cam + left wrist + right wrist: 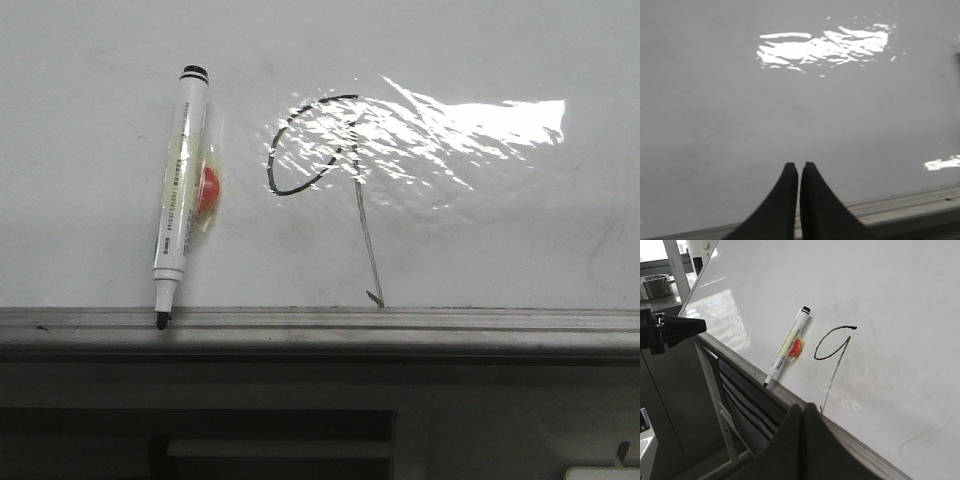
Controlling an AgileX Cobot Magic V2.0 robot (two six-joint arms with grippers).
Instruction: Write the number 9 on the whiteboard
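Observation:
The number 9 (340, 165) is a thin black line on the whiteboard (480, 250): an open oval loop and a long faint tail that ends in a small hook by the grey ledge (400, 322). It also shows in the right wrist view (832, 347). A white marker (180, 200) with a black tip stands uncapped on the ledge, left of the 9, against a red-and-yellow holder (207, 190). My left gripper (799, 166) is shut and empty, in front of bare board. My right gripper (803, 407) is shut and empty, off the ledge below the 9's tail.
A wrinkled glare patch (450, 125) lies over the 9's loop and to its right. Below the ledge is a dark frame with slats (740, 390). The left arm's black fingertips (682, 327) show beside the board's left edge. A metal pot (655, 285) stands far off.

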